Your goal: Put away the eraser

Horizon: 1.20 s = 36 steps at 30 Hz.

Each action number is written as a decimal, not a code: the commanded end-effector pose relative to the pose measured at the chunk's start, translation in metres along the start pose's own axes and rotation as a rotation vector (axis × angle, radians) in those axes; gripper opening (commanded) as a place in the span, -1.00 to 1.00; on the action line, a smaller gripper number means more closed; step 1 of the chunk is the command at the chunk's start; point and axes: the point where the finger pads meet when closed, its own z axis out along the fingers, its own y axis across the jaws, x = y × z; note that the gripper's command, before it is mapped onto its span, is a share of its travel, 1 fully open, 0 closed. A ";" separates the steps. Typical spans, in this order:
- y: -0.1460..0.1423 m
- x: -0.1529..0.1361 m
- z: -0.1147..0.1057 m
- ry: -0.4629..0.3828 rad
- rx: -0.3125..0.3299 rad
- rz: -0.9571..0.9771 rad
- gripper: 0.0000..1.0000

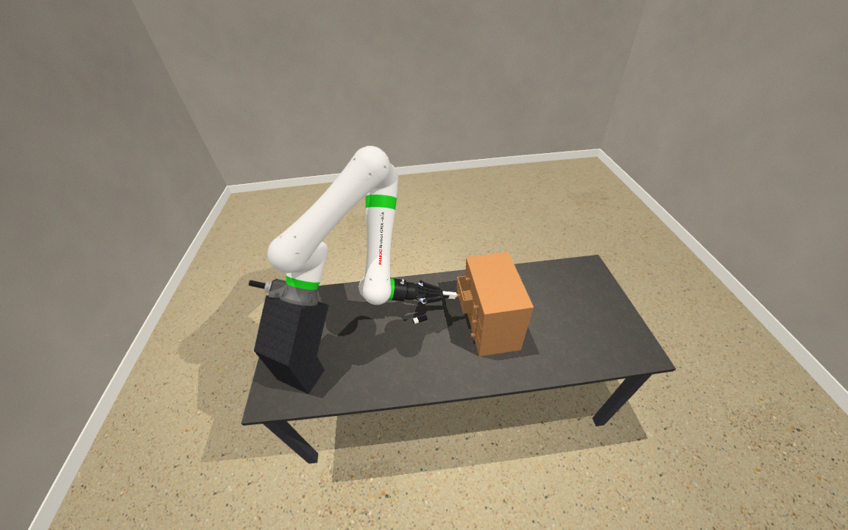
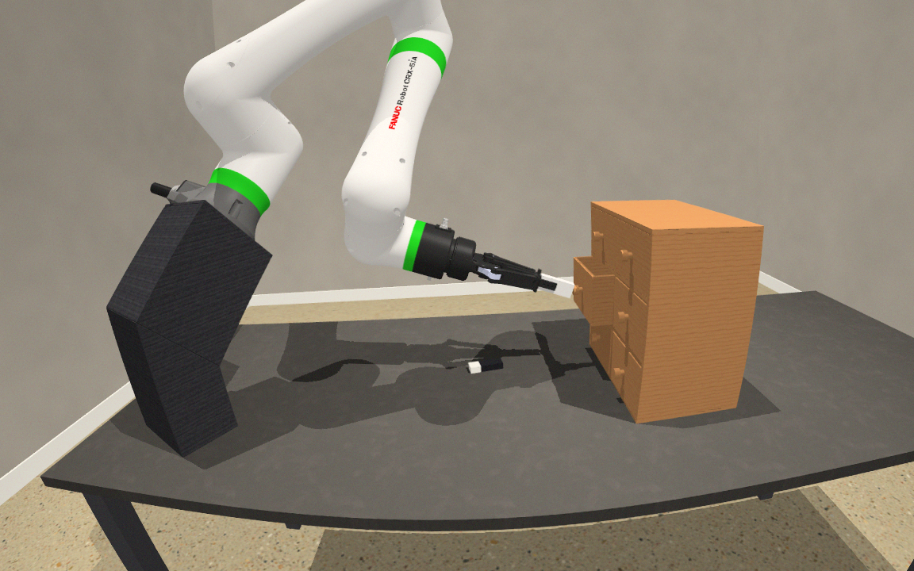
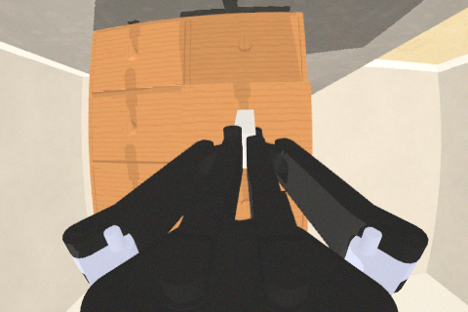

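Observation:
The small orange chest (image 1: 503, 299) (image 2: 694, 305) (image 3: 150, 111) stands on the black table (image 1: 578, 342) (image 2: 446, 454). One drawer (image 1: 463, 288) (image 2: 592, 280) in its second row sticks out a short way; the others look pushed in. My gripper (image 1: 451, 295) (image 2: 561, 285) (image 3: 246, 123) is shut with nothing between the fingers, and its white tips reach level to the knob on that drawer's front. The eraser (image 1: 419, 319) (image 2: 483, 366), white with a black sleeve, lies on the table below and behind the gripper, left of the chest. What the drawers hold is hidden.
The robot's dark base block (image 1: 291, 339) (image 2: 176, 326) stands at the table's left end. The table runs on to the right behind the chest, and its front edge is near in the exterior view.

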 end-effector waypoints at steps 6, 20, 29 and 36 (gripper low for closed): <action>0.000 -0.005 0.013 -0.001 0.000 0.000 -1.00; 0.000 -0.011 0.029 -0.001 0.000 0.000 -1.00; 0.000 -0.013 0.034 -0.001 0.000 0.000 -1.00; 0.000 -0.013 0.036 -0.001 0.000 0.000 -1.00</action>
